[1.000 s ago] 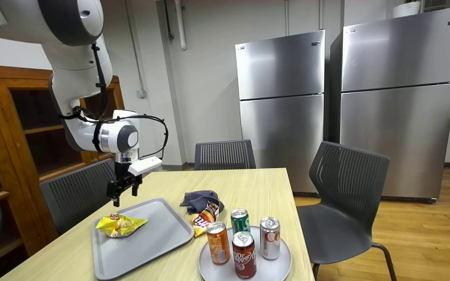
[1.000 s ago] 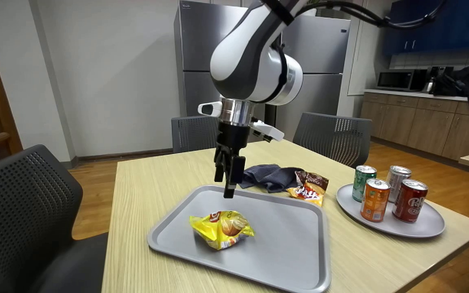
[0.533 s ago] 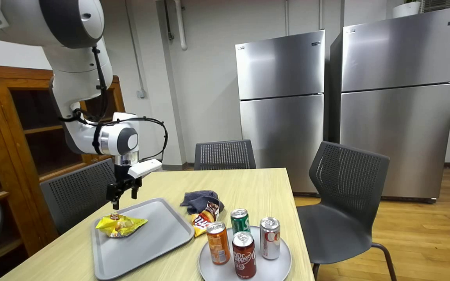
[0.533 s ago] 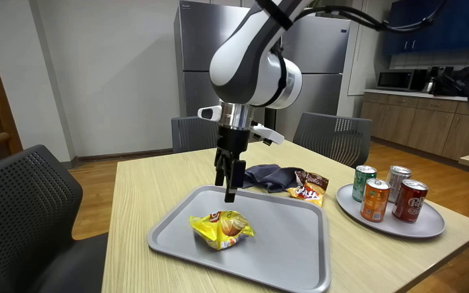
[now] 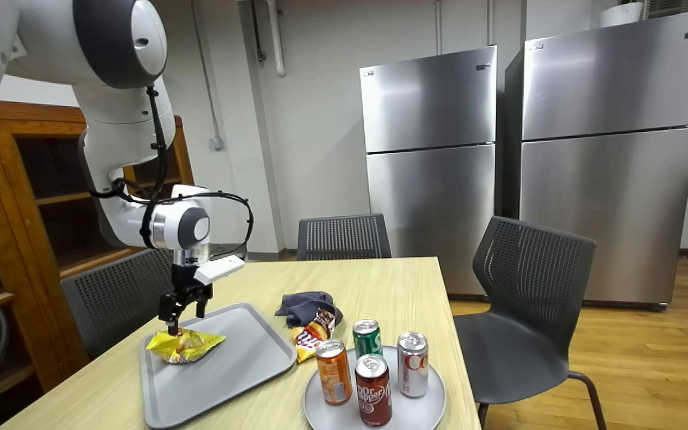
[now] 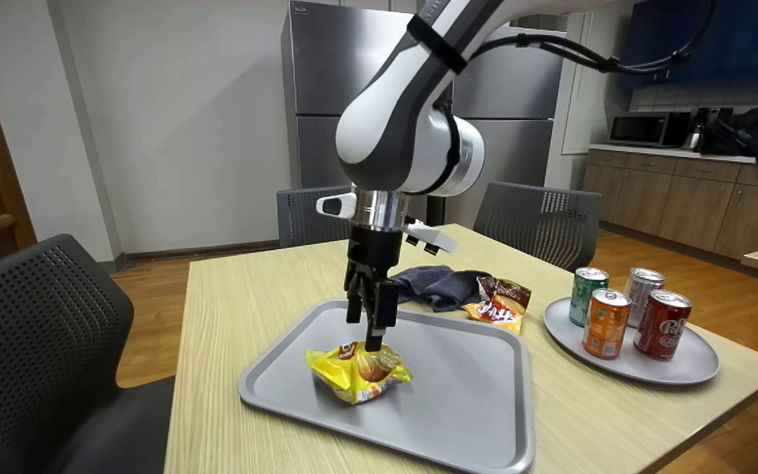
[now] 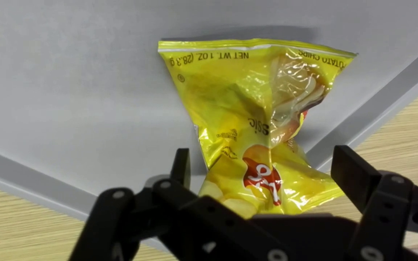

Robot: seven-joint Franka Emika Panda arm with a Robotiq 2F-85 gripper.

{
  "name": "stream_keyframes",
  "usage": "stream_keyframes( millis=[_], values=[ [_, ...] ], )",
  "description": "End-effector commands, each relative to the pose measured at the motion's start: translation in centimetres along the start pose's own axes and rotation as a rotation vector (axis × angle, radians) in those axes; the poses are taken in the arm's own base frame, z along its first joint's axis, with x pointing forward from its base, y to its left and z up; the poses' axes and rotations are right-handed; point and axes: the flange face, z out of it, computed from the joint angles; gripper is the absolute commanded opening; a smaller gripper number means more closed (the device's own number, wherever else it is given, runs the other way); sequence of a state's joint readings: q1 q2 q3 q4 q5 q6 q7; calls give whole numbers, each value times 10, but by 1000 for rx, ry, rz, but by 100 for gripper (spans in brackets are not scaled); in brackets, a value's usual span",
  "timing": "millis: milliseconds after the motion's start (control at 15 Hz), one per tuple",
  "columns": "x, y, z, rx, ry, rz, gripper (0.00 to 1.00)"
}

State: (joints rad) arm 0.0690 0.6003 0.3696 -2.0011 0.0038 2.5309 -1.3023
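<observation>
While the gripper [image 7: 262, 165] is spread wide at the bottom of the wrist view, the yellow chip bag [image 7: 241, 121] is seen mid-frame, flanked by the fingers [image 7: 352, 172] down low. In an exterior view it's spotted lower left, on the gray tray [image 5: 242, 358]; contact honestly can't be made out.

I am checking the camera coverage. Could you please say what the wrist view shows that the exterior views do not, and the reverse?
Only the wrist view: readable net-weight print on the yellow chip bag.
Only the exterior views: four cans on a round plate, a dark cloth, an orange snack bag, chairs, refrigerators.
Both: that bag on the gray tray, the open gripper by it, the table.
</observation>
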Motion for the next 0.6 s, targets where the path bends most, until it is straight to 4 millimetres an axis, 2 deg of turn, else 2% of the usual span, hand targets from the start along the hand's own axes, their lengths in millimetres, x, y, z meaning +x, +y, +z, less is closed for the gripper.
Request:
stream_keyframes(
  millis=[0,333,467,533],
  values=[
    [4,-2,3,4,-16,-60,100],
    [10,-3,3,3,-22,-97,100],
    [10,-3,4,3,-27,-104,72],
    [10,-3,5,6,-27,-108,66]
  ],
)
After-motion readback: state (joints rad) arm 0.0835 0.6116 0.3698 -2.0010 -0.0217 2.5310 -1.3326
